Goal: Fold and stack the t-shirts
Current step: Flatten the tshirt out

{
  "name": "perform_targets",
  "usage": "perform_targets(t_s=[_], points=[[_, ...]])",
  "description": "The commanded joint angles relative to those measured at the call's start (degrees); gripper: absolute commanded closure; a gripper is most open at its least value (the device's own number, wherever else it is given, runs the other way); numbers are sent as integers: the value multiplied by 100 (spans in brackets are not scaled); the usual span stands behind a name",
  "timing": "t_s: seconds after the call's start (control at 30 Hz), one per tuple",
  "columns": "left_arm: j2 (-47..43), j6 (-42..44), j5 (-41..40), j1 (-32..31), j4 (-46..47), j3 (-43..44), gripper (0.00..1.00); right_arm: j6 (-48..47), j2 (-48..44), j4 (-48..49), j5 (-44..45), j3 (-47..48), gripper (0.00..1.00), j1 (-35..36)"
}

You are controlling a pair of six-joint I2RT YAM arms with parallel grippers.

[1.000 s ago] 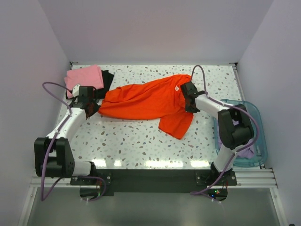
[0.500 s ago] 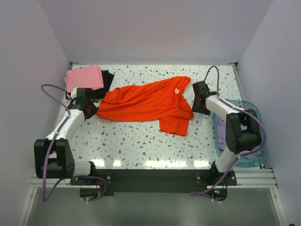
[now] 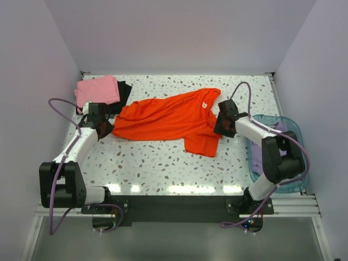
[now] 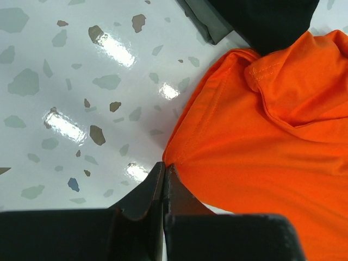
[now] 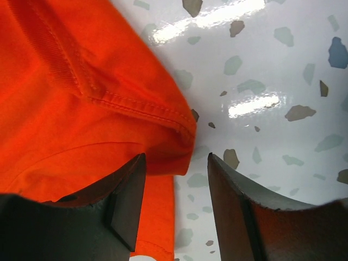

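Right hand (image 5: 175, 160) swung back, spread, beside one orange-red t-shirt (image 3: 168, 117); left hand (image 4: 163, 171) pinches it.

I am counting four t-shirts: one orange-red t-shirt (image 3: 168, 117), one pink t-shirt (image 3: 97, 89), one black t-shirt (image 3: 125, 90), one pale lavender t-shirt (image 3: 254, 156). I am also counting one blue basket (image 3: 288, 120) and two grippers: left gripper (image 4: 163, 171), right gripper (image 5: 176, 163).

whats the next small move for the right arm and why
Probably close the right jaws on the orange-red t-shirt: they stand open with its hemmed corner in the gap between them, while the left jaws are shut on the opposite edge. With both ends held, the shirt could be pulled flat.
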Motion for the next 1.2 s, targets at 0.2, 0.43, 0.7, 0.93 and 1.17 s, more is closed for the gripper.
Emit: perform_targets(t_s=[0.2, 0.43, 0.7, 0.93, 1.17], points=[[-165, 116, 33, 61, 159, -33, 100, 464, 164, 684, 2, -281, 49, 41], [-165, 133, 60, 61, 168, -24, 100, 614, 288, 1045, 28, -492, 62, 49], [-191, 238, 95, 61, 133, 46, 100, 632, -124, 661, 159, -316, 100, 41], [-507, 467, 77, 61, -51, 195, 100, 245, -1696, -562, 449, 316, 100, -65], [-1315, 819, 332, 61, -587, 949, 100, 52, -3112, -1608, 477, 1667, 100, -100]])
